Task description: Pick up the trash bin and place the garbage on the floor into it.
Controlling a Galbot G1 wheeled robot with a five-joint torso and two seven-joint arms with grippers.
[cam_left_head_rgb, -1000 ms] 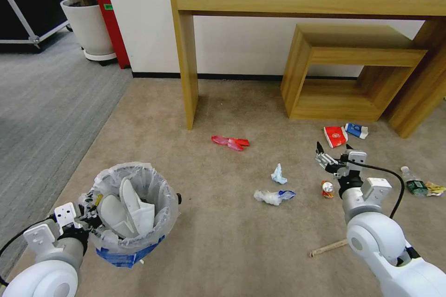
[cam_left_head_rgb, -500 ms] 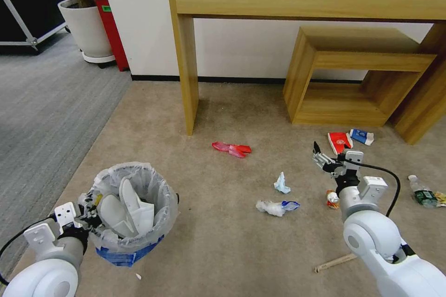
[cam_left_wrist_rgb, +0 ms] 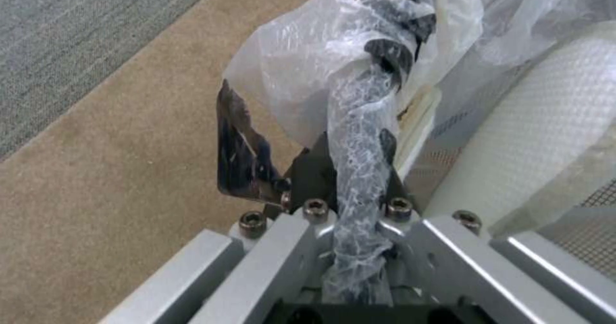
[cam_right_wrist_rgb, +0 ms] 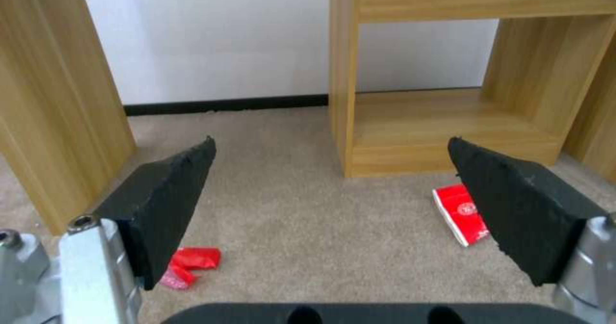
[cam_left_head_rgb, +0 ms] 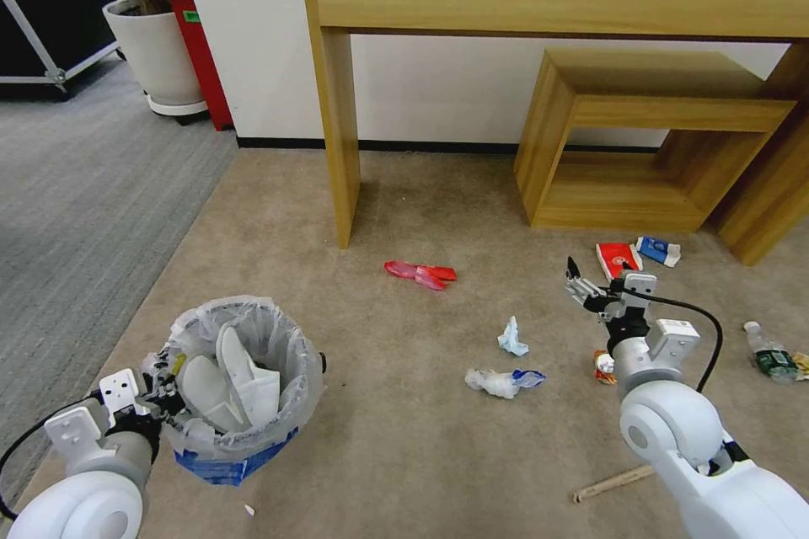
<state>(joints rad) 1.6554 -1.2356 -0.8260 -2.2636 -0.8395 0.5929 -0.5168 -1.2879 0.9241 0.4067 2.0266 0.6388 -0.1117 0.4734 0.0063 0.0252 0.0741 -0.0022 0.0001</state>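
Observation:
The trash bin [cam_left_head_rgb: 240, 387], lined with clear plastic, sits at the lower left with two white slippers [cam_left_head_rgb: 227, 379] inside. My left gripper [cam_left_head_rgb: 160, 394] [cam_left_wrist_rgb: 359, 150] is shut on the bin's bag-covered rim. My right gripper [cam_left_head_rgb: 588, 286] [cam_right_wrist_rgb: 332, 143] hangs open and empty above the floor [cam_left_head_rgb: 404, 438]. Around it lies garbage: a red packet [cam_left_head_rgb: 617, 258] [cam_right_wrist_rgb: 461, 213], a blue-white carton [cam_left_head_rgb: 658, 250], a can [cam_left_head_rgb: 603, 366] partly behind the arm, two tissues [cam_left_head_rgb: 511, 338] [cam_left_head_rgb: 503, 381], a red wrapper [cam_left_head_rgb: 420, 272] [cam_right_wrist_rgb: 189, 264], a bottle [cam_left_head_rgb: 768, 351] and a wooden stick [cam_left_head_rgb: 613, 482].
A tall wooden table [cam_left_head_rgb: 337, 118] and a low wooden shelf [cam_left_head_rgb: 640, 143] stand against the wall behind the litter. A white plant pot [cam_left_head_rgb: 156, 50] and a red object stand at the far left. Grey ribbed carpet [cam_left_head_rgb: 76, 185] borders the beige floor on the left.
The whole picture has shifted a little, with the litter now lower in view, so the camera moved. The can has slipped partly behind my right arm. Both grippers keep their states.

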